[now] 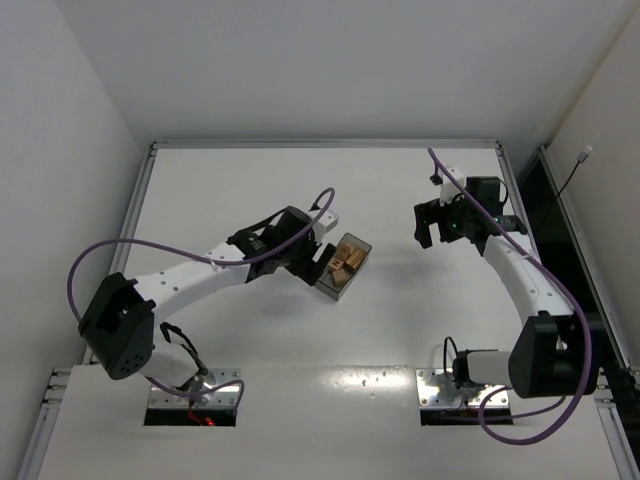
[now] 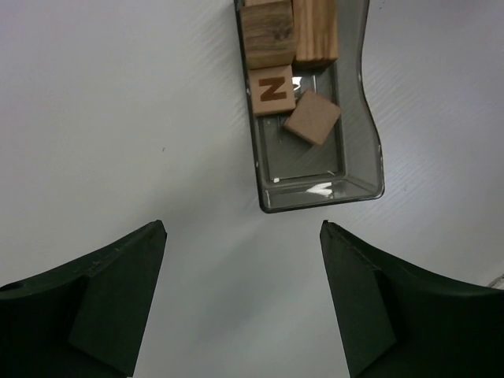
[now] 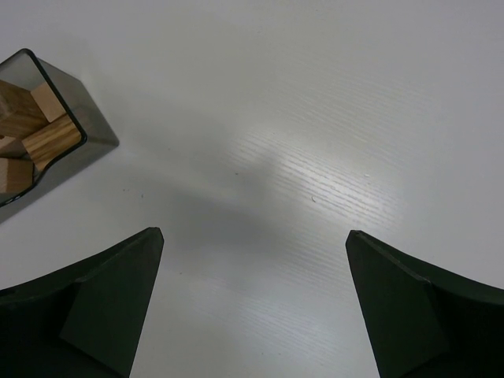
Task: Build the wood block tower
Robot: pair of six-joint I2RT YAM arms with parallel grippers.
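- The wood blocks [image 1: 342,265] all sit inside the dark translucent bin [image 1: 358,246] near the middle of the counter [image 1: 250,190]. No tower stands anywhere on it, so the build appears not yet begun.
- The left end effector [image 2: 242,227] hovers just short of the bin's near wall, spread wide and holding nothing. This looks like a line-up for reaching in.
- In the left wrist view, an N-marked block [image 2: 273,90] lies flat, just beside a tilted block [image 2: 313,116] turned corner-on to the bin walls. More blocks crowd the far end. Only a strip of the bin floor at the near end is bare, which would give the fingers little room to enter.
- The right end effector [image 3: 253,233] hangs well apart from the bin over bare counter, also wide and empty. It is probably parked clear of the left arm, or over open ground where stacking could happen.
- Judged risk: the bin walls sit close around the blocks, so widely spread fingers may strike the rim or nudge the bin instead of closing on a block.
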